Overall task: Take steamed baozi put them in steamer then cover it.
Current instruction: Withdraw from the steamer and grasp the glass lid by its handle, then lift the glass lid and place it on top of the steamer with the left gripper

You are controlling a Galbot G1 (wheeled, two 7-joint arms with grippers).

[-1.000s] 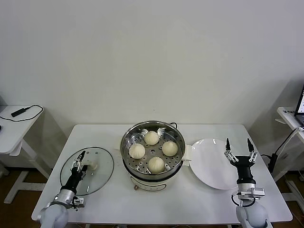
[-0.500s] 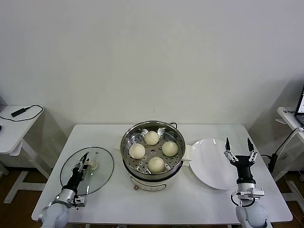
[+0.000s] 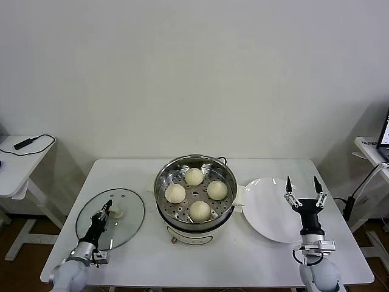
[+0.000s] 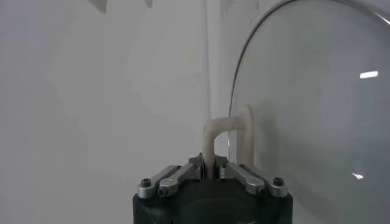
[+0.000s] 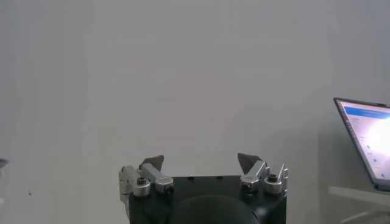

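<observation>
Table (image 3: 243, 255): white, rectangular, carries all items

Steamer (image 3: 195, 193): steel pot on cream base, centre of table, uncovered; perforated tray inside

Baozi: four, all on the tray inside the steamer – one at the back (image 3: 194, 176), one on the left (image 3: 175, 193), one on the right (image 3: 217, 190), one at the front (image 3: 199, 210); set apart from one another

Lid (image 3: 110, 218): round glass, lying on the table to the left of the steamer, well apart from it; white loop handle (image 4: 226, 135) at its centre

Plate (image 3: 267, 210): flat, white, bare, just right of the steamer, its edge close to the steamer's base

Left gripper (image 3: 106, 209): low over the lid, fingers clenched on the lid handle; the wrist view shows the white loop pinched between the two closed fingers (image 4: 201, 161)

Right gripper (image 3: 302, 188): held upright over the right part of the plate, fingers spread wide, grasping nothing; idle

Side tables: one at far left with a black cable (image 3: 27, 144); one at far right with a laptop (image 5: 367, 145)
</observation>
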